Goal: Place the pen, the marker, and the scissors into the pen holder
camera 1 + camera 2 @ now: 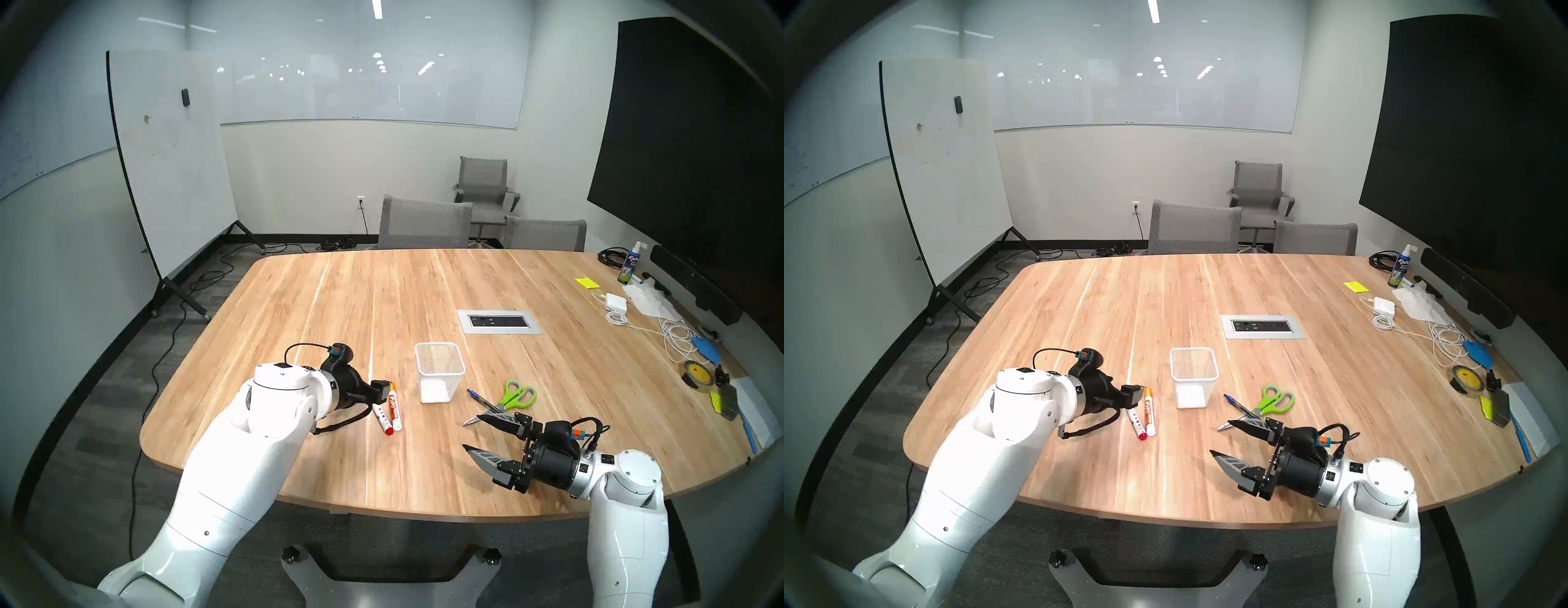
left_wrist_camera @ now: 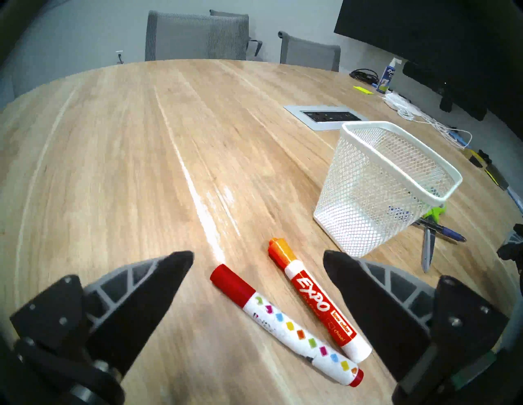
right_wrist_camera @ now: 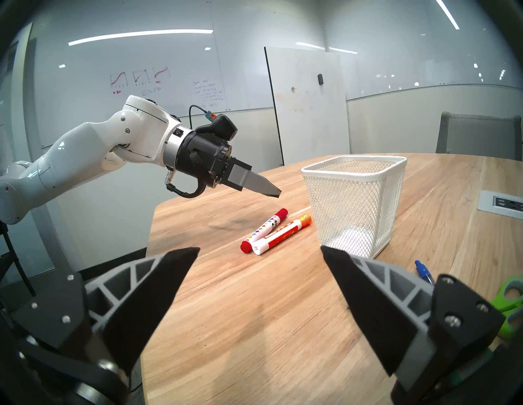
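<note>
Orange-capped marker (image 2: 317, 302) lies below the spread left claw (image 2: 258, 260).

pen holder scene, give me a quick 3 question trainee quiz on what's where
1. True or false: the pen holder already holds a marker.
2. Which lies right beside the scissors? A) orange-capped marker B) pen C) red-capped marker
3. Fill in: the left gripper hangs over the two ____, jaws open.

Key: 1 false, it is empty. 2 B. 3 markers.
</note>
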{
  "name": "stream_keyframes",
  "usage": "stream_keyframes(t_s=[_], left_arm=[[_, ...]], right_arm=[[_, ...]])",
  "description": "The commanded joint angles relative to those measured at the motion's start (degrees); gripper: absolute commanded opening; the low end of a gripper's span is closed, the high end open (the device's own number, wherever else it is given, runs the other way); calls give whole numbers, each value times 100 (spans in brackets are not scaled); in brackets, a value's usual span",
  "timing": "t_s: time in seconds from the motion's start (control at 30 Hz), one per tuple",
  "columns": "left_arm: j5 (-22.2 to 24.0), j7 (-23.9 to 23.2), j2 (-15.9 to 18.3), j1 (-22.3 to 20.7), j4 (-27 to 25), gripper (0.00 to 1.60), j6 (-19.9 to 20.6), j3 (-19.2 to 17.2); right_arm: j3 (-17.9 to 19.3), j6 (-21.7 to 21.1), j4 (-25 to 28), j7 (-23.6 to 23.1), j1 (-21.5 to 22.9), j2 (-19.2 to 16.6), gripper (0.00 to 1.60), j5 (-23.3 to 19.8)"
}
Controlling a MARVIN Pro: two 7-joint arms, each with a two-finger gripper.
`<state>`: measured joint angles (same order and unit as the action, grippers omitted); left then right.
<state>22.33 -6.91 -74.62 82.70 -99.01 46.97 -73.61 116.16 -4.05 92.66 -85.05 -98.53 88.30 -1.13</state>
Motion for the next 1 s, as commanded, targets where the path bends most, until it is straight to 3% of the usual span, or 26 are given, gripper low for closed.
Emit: stream_keyframes(t_s=[0.0, 0.6, 0.97], left_arm=[[11, 331, -348, -59, -193, 160, 168, -33], [92, 733, -602, 180, -245, 160, 61, 25], [123, 891, -571, 319, -157, 160, 20, 6]], right_arm=[[-13, -1, 69, 5, 31, -12, 160, -49], [-13, -1, 69, 5, 31, -13, 160, -50], [-13, -2, 69, 5, 31, -13, 160, -51]])
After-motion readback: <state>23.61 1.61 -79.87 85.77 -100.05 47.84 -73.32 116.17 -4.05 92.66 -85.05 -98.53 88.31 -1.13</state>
